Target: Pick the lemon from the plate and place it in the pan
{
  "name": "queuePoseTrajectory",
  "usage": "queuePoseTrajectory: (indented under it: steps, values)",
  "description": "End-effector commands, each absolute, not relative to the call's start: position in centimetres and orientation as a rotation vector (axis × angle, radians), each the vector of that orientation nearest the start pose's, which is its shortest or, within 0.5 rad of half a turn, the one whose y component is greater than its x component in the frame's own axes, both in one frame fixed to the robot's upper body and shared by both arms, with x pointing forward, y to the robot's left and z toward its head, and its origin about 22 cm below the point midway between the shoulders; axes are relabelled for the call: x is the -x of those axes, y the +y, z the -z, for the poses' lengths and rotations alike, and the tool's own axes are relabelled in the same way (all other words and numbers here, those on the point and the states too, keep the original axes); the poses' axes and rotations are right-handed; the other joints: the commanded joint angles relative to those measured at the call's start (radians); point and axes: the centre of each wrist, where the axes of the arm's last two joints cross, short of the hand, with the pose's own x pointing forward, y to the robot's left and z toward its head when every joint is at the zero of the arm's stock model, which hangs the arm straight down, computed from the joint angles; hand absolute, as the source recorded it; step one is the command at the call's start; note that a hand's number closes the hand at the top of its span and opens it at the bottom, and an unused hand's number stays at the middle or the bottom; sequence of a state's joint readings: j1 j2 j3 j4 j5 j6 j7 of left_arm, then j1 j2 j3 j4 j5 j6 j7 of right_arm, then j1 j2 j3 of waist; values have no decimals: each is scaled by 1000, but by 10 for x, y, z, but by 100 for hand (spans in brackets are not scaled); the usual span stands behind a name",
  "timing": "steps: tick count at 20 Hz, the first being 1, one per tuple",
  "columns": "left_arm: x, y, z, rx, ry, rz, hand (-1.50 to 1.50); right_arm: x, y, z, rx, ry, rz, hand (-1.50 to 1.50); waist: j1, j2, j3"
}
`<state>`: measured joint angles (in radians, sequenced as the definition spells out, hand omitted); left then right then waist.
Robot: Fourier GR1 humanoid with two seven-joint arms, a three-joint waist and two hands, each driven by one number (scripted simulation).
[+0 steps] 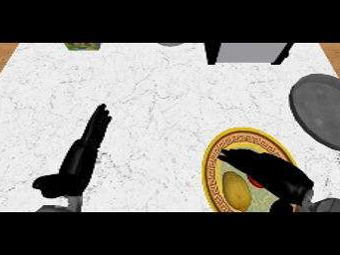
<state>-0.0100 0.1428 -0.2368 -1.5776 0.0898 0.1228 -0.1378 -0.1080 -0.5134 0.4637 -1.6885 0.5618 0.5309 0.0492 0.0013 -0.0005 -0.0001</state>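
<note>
One lemon (237, 190) lies on the plate (240, 135) as the right hand (271, 174) hovers spread above it; grasping comes next, then the pan (325, 109). Left hand (84, 149) rests open.

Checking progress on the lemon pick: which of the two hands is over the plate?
The right hand is over the gold-rimmed plate, beside the lemon. The left hand rests open on bare counter.

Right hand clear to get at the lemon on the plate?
Probably yes. The right hand hovers over the plate right beside the lemon, fingers open, nothing between them.
</note>
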Motion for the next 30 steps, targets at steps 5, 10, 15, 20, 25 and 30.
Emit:
queuePoseTrajectory:
  steps: [5,10,15,20,25,30]
  values:
    - [-243,205,-12,44,-1682,159,0,-244,-224,-23,130,-1202,-1518,-150,0,0,0]
    - [-246,206,-27,62,-1691,149,0,-231,-210,-9,146,-1197,-1489,-150,-1,0,0]
    - [-245,185,-14,56,-1702,151,0,-249,-207,-2,158,-1135,-1532,-150,-1,0,0]
    - [-251,197,-12,82,-1694,126,0,-264,-207,10,146,-1042,-1662,150,4,1,0]
    - [-245,200,-5,56,-1700,128,0,-255,-205,41,162,-1144,-1722,150,4,1,0]
    - [-233,192,-6,68,-1693,116,0,-249,-206,29,191,-1187,-1702,150,0,0,0]
